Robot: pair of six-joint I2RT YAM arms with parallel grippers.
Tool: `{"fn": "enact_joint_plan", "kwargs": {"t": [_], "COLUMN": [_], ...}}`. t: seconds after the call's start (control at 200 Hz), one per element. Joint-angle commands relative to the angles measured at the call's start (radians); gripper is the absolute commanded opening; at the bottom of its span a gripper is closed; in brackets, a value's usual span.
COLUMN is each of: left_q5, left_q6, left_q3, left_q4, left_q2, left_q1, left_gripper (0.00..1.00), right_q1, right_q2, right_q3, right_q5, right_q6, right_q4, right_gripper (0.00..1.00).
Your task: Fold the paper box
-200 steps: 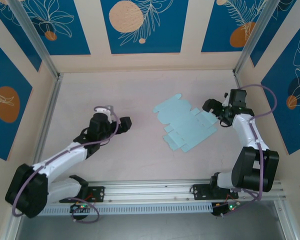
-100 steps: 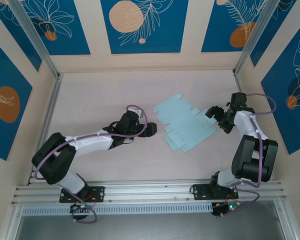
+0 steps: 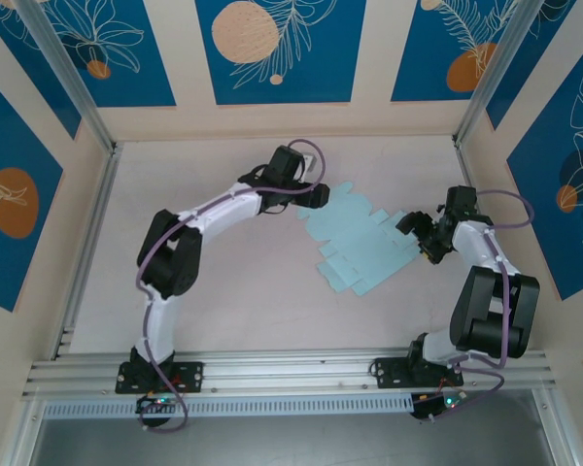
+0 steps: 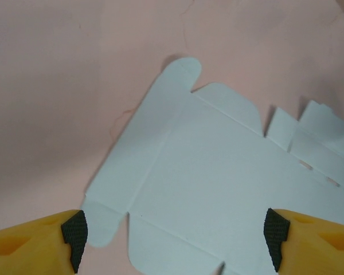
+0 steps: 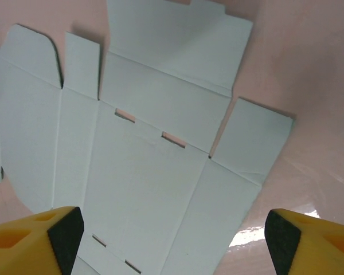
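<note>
Overall: paper box (image 3: pixel 360 243) (image 4: pixel 218 183) (image 5: pixel 143 154) lies unfolded, with one arm at either side of it.
Paper box: pale blue die-cut card, flat on the pink table (image 3: pixel 223 282), right of centre. Flaps, slots and crease lines are plain in both wrist views.
Left gripper (image 3: pixel 318 197) (image 4: pixel 175 238): over the card's far-left corner, near the rounded tab (image 4: pixel 180 71). Jaws are spread wide with nothing clamped; the pads are clear of the card.
Right gripper (image 3: pixel 415 238) (image 5: pixel 169 235): at the card's right edge, jaws likewise spread wide and holding nothing.
Surround: walls with blue leaf-print panels (image 3: pixel 272 49).
</note>
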Motion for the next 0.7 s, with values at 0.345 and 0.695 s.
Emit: {"fn": "enact_joint_plan", "kwargs": {"t": [0.345,0.695], "left_q5": [0.156,0.173], "left_q6": [0.122,0.144], "left_q3": [0.597,0.664], "left_q4": [-0.433,-0.477], "left_q2": [0.440,0.513], "left_q1": [0.020,0.025], "left_gripper": [0.76,0.73], "right_q1": [0.018,0.048], "right_q2": [0.052,0.051], "right_q3": [0.000,-0.073], "right_q5": [0.137,0.094], "right_q6": [0.162,0.195], "right_q4": [-0.041,0.010], "right_gripper": [0.84,0.90]}}
